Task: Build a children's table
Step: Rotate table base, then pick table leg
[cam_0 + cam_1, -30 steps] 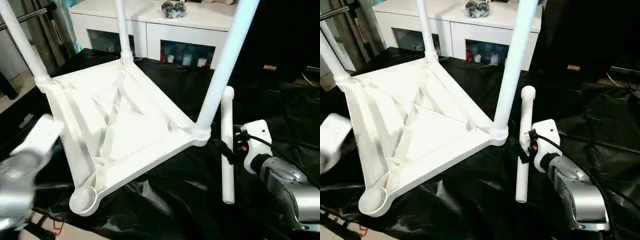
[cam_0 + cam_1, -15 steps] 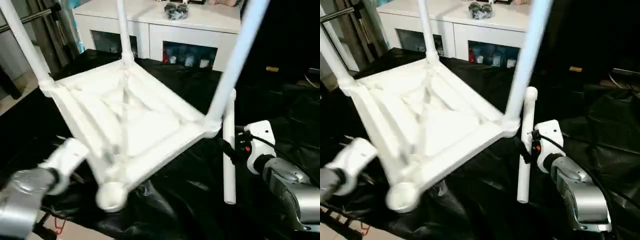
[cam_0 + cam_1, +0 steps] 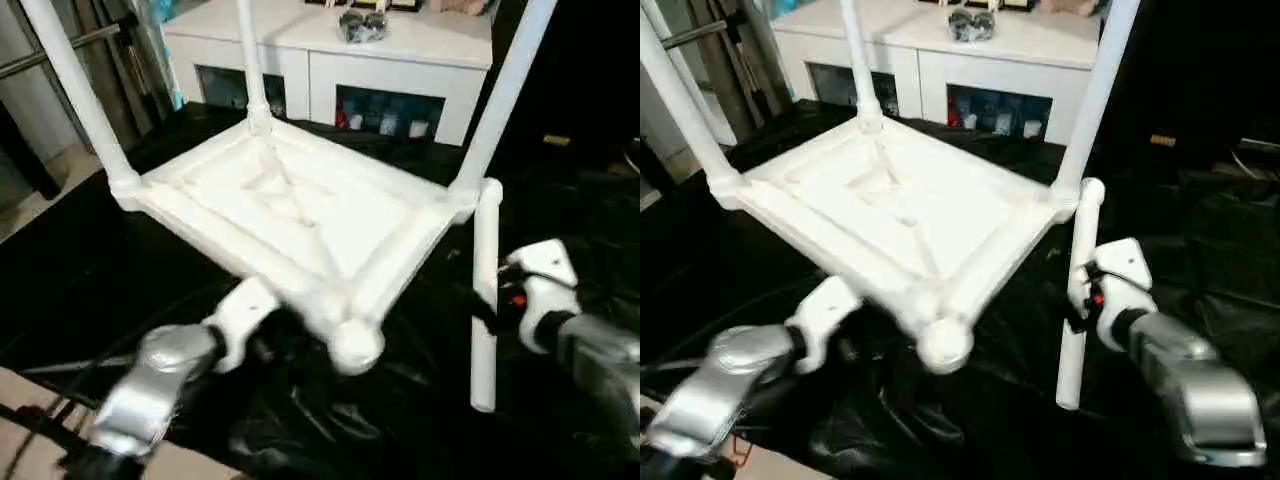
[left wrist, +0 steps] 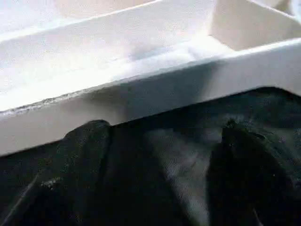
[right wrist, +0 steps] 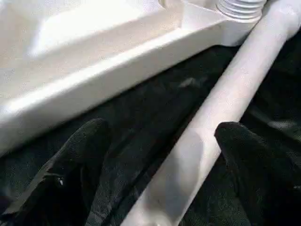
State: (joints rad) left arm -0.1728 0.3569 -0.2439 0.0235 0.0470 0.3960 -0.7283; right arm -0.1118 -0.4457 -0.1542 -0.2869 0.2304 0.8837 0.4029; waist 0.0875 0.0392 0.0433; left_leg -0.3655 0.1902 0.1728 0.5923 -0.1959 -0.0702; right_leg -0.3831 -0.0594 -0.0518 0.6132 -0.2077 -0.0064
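Moved: left gripper (image 4: pixel 155 155), open, swung up to the white ribbed plastic tabletop (image 3: pixel 300 215), now turned.
Right gripper (image 5: pixel 160 165): open around loose white tubular leg (image 3: pixel 1077 290).
Handling: likely light, stiff, slick; hold rim.

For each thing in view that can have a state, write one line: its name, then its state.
Tabletop: upside down, ribbed underside up.
Fitted legs: three standing in corner sockets.
Near socket: empty.
Loose leg: lying on black cloth, between the right gripper's fingers.
Left gripper: open, beside tabletop edge.
Right gripper: open.
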